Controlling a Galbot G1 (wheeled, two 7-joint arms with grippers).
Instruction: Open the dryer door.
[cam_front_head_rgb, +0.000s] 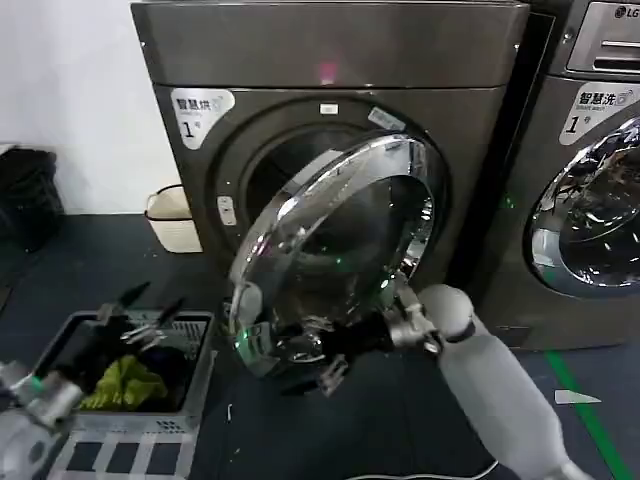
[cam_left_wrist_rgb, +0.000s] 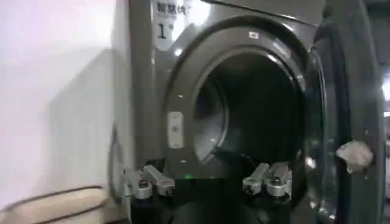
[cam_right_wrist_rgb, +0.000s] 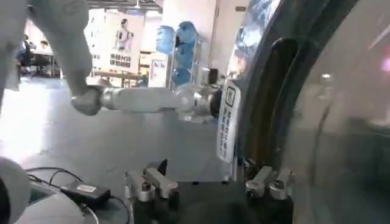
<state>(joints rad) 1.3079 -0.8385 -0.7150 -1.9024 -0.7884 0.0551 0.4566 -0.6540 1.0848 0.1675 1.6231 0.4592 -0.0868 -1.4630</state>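
Mirror-chrome rims the dryer door (cam_front_head_rgb: 335, 255), which stands swung well out from the one dark bronze-grey dryer (cam_front_head_rgb: 330, 130); in the head view the right gripper (cam_front_head_rgb: 335, 365) sits at the door's near lower edge, its jaws spread beside the rim in the right wrist view (cam_right_wrist_rgb: 210, 182). The left wrist view alone looks into the dark open drum (cam_left_wrist_rgb: 259, 115), with the left gripper (cam_left_wrist_rgb: 207, 181) spread wide and holding nothing. Near left on the floor, one basket (cam_front_head_rgb: 195, 385) holds yellow-green and dark clothes (cam_front_head_rgb: 125, 385), below the left gripper (cam_front_head_rgb: 140, 315).
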